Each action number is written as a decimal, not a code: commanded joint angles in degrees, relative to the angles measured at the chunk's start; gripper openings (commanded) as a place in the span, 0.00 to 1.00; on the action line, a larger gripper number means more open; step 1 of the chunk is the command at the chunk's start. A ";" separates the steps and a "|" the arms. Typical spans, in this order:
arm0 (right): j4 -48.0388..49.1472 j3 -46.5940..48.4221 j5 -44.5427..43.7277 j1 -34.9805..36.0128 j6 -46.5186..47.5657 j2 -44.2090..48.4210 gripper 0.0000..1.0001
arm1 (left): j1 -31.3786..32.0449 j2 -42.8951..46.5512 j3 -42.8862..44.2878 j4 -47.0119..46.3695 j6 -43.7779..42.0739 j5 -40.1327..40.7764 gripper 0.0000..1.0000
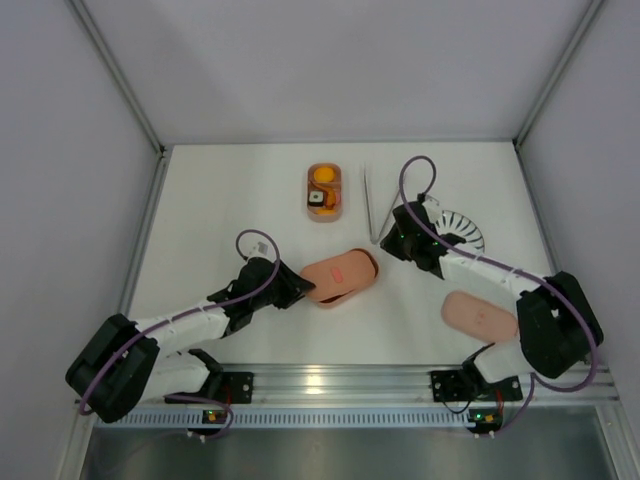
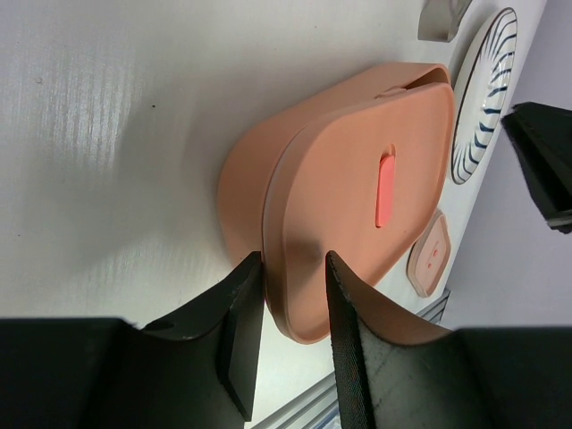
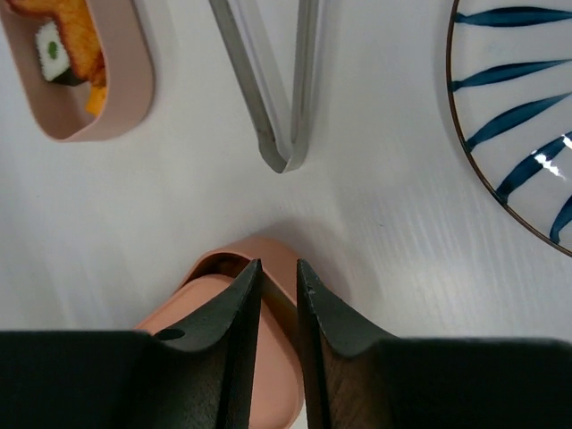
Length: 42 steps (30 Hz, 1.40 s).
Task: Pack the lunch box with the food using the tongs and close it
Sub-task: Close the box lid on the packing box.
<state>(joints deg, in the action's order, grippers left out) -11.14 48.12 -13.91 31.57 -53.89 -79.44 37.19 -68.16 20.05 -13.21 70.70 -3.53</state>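
Observation:
A salmon-pink lunch box tray (image 1: 352, 268) (image 2: 243, 179) sits mid-table with its lid (image 1: 328, 280) (image 2: 357, 197) lying tilted on it. My left gripper (image 1: 298, 287) (image 2: 293, 259) is shut on the lid's near end, one finger at the rim and one over the top face. My right gripper (image 1: 388, 245) (image 3: 278, 264) is closing on the tray's far end wall (image 3: 284, 248). A second tray (image 1: 325, 212) (image 3: 134, 89) farther back holds food: a sushi roll (image 1: 317, 198) (image 3: 52, 51) and an orange piece (image 1: 324, 176). The tongs (image 1: 370, 205) (image 3: 302, 98) lie free on the table.
A striped white plate (image 1: 462, 230) (image 3: 527, 107) (image 2: 487, 98) lies just right of my right gripper. A spare pink lid (image 1: 480, 315) (image 2: 429, 255) rests near the right arm's base. Grey walls close in the table on three sides.

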 commanded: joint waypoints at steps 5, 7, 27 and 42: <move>-0.91 2.59 -0.59 -0.90 3.08 -8.18 0.20 | 0.25 0.49 2.09 -0.94 0.50 1.51 0.38; -0.82 3.47 0.37 -0.81 3.44 -10.55 0.19 | 0.25 0.75 2.09 -0.68 0.58 1.94 0.38; 3.66 1.19 4.59 1.65 1.95 -12.58 0.16 | 3.85 -0.92 3.67 0.29 1.72 7.75 0.41; 3.31 0.40 4.42 4.81 -0.16 -10.47 0.16 | 7.72 -0.39 4.38 2.75 3.57 12.58 0.41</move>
<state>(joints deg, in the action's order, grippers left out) -10.17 48.77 -12.67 33.39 -52.75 -92.07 43.86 -69.01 21.98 -9.37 72.31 7.94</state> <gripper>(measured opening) 0.160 0.410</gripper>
